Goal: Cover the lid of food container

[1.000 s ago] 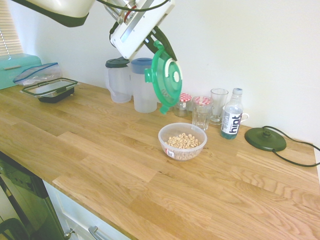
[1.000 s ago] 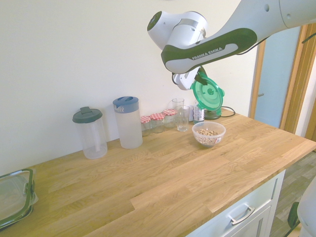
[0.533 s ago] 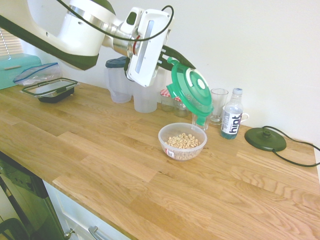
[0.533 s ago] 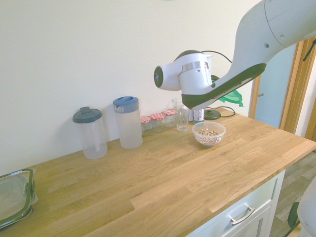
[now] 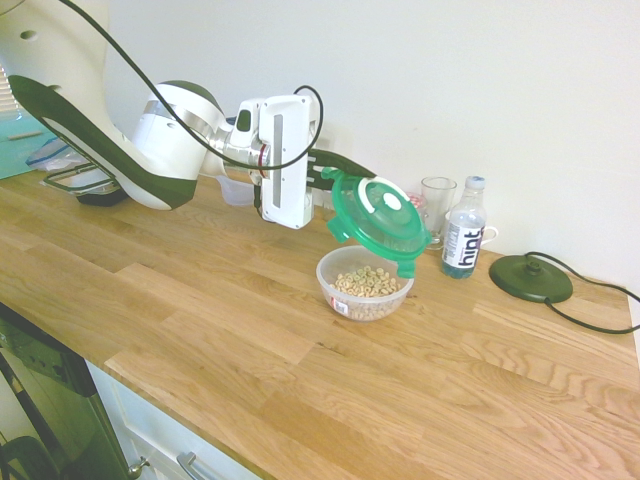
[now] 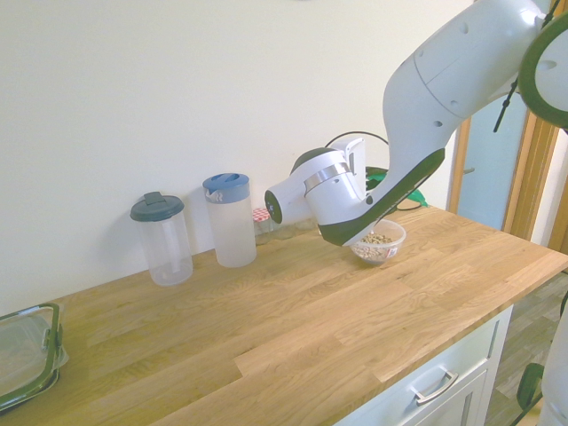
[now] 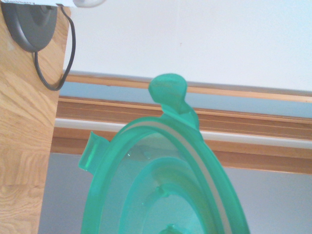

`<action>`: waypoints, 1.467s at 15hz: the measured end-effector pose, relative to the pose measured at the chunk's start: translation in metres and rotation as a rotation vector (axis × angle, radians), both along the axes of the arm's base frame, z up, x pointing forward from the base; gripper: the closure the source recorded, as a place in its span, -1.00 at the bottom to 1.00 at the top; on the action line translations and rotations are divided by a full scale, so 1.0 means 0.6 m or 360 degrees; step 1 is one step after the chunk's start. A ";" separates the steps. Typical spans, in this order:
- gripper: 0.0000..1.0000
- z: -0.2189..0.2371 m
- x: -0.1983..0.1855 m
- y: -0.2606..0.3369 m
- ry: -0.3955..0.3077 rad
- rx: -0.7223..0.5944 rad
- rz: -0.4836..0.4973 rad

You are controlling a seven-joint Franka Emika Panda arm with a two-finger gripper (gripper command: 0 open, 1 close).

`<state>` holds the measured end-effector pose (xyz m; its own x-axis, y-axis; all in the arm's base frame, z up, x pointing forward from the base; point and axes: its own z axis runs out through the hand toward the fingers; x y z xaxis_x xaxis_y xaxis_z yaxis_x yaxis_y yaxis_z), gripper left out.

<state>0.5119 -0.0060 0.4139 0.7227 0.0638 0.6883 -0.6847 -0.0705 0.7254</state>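
Note:
The round green lid (image 5: 381, 219) with snap tabs hangs tilted just above the far rim of the food container (image 5: 365, 283), a small clear tub holding pale cereal rings. My gripper (image 5: 333, 171) is shut on the lid's left edge, reaching in from the left. In the second exterior view the arm covers most of the lid, and the food container (image 6: 379, 242) shows below the arm. The wrist view shows the lid (image 7: 165, 180) from close up in its lower middle.
Behind the tub stand a drinking glass (image 5: 436, 209) and a water bottle (image 5: 463, 242). A black kettle base (image 5: 530, 278) with a cord lies at the right. Two clear pitchers (image 6: 230, 219) stand by the wall. A rectangular dark-rimmed container (image 6: 22, 355) lies at the counter's far end.
The arm has come down and swung the lid from hanging on edge near the wall to a flatter tilt right over the tub. The grip stayed shut.

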 end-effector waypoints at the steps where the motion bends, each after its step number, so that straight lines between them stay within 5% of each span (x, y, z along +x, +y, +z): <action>1: 1.00 -0.010 0.004 -0.001 0.0005 -0.0008 -0.0011; 14: 1.00 -0.119 0.031 0.032 0.0056 -0.0052 -0.0036; 22: 1.00 -0.117 0.056 0.049 0.0012 -0.0090 -0.0071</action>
<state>0.5458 0.0233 0.3435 0.7310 0.0701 0.6788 -0.6805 0.0010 0.7327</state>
